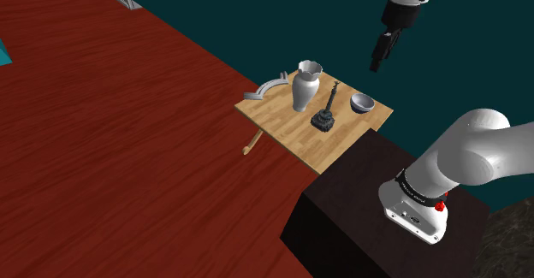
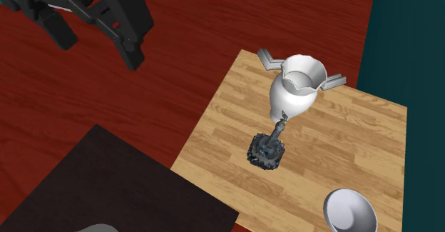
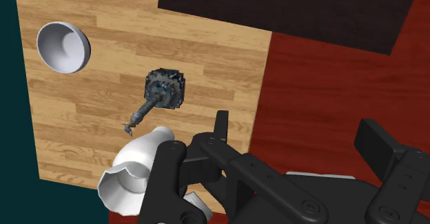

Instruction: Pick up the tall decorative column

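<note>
Upright near the middle of the pale wood-plank tabletop (image 1: pixel 287 135): tall decorative column (image 1: pixel 326 109), dark, slender, on a rough square base. Just beside it, a smooth white vase (image 1: pixel 305 88); farther off, a white bowl (image 1: pixel 362 103) and a curved grey piece (image 1: pixel 267 86). High above, well apart: black tool (image 1: pixel 378 58), fingers spread, gripping nothing.

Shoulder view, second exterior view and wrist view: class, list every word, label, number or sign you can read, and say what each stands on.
No text can be read in any view.
Faint pale marks on the arm's dark band, just above its foot: too small to read.
The column, vase, bowl and table carry no writing.
</note>
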You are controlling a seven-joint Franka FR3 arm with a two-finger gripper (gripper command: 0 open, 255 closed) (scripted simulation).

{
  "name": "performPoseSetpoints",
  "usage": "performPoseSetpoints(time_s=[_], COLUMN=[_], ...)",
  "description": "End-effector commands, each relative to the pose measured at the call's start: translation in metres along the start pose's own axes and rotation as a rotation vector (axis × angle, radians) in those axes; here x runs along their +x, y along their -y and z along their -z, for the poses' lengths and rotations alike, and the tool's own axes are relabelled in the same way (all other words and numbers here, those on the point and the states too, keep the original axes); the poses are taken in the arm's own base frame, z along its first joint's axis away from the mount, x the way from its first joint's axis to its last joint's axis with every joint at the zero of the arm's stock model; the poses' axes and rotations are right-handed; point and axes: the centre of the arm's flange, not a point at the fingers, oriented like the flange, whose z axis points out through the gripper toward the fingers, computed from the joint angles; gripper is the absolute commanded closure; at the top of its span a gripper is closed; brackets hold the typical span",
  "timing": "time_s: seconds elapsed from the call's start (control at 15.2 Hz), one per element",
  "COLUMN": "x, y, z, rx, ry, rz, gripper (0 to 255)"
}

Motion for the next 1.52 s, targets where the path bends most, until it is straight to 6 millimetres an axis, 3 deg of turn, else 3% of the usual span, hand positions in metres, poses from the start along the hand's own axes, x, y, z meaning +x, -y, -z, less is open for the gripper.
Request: performPoseSetpoints(time_s=[0.0, 1.45], x=[0.000, 0.102], y=[0.000, -0.174], z=[0.000, -0.187], rx=[0.000, -0.079], ry=[0.000, -0.136], rz=[0.000, 0.036], gripper=[0, 0])
